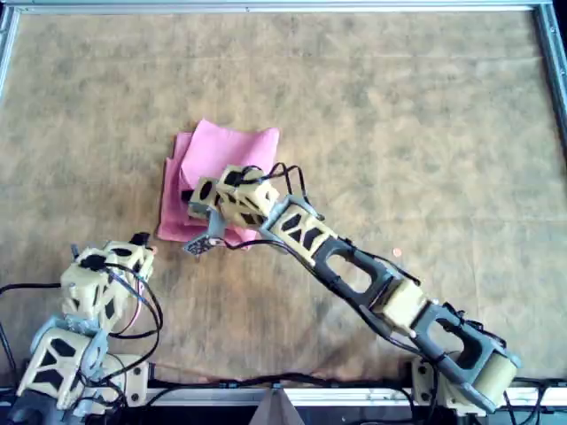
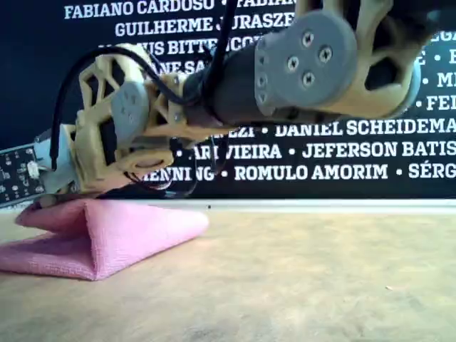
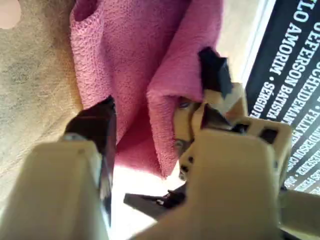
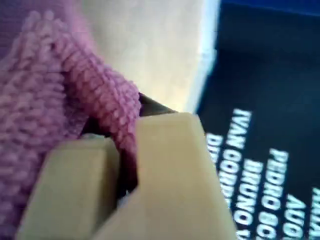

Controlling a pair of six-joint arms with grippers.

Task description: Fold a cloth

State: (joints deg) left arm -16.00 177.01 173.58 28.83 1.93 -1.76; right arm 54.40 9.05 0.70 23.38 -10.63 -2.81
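Observation:
The pink cloth (image 1: 232, 146) lies partly folded on the table, left of centre in the overhead view. My right gripper (image 1: 197, 197) reaches over it from the overhead view's lower right and is shut on a fold of it. The right wrist view shows the fuzzy cloth (image 4: 45, 100) pinched in the right gripper (image 4: 125, 145). In the exterior view the cloth (image 2: 121, 228) rises like a tent to the right gripper (image 2: 48, 201) at the exterior view's left. My left gripper (image 1: 142, 243) stands open just off the cloth's near corner, holding nothing. The left gripper (image 3: 155, 100) faces the cloth (image 3: 125, 50).
A brownish mat (image 1: 399, 133) covers the table inside a metal frame (image 1: 283, 7). A black banner (image 2: 342, 149) with white names stands behind the far edge. Cables (image 1: 142, 305) loop around the left arm near the overhead view's lower left corner.

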